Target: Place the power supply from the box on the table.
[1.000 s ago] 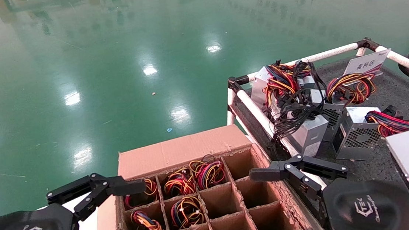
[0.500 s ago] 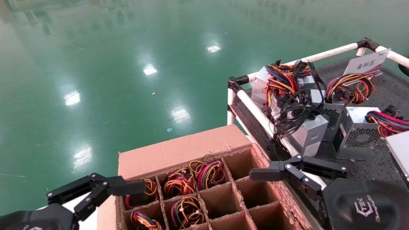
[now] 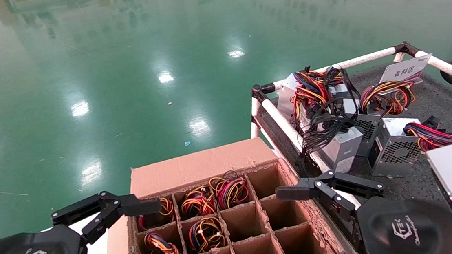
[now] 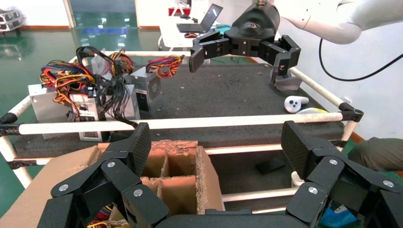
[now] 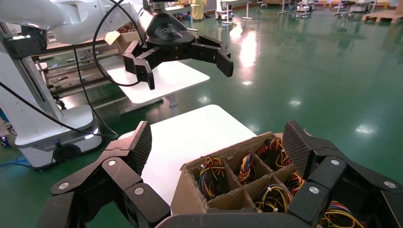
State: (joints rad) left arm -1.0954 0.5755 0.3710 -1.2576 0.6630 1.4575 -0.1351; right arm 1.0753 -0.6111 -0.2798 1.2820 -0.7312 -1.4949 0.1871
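Left gripper (image 3: pixel 106 213): spread wide, empty, hanging over the box's left edge.
Box (image 3: pixel 200 166): the carton sits between the two arms; its back-left cells hold wire bundles, its right cells look bare.
Power supply (image 3: pixel 201 200): down in a back cell, only its red, blue and yellow wires showing; it lies between the grippers, slightly nearer the left one.
Right gripper (image 3: pixel 329 189): spread wide, empty, over the box's right wall.
Table (image 3: pixel 449 111): to the right, already carrying several units.

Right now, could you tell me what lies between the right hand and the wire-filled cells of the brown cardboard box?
In the head view, only empty divider cells separate the open right hand from the wire bundles in the brown cardboard box.
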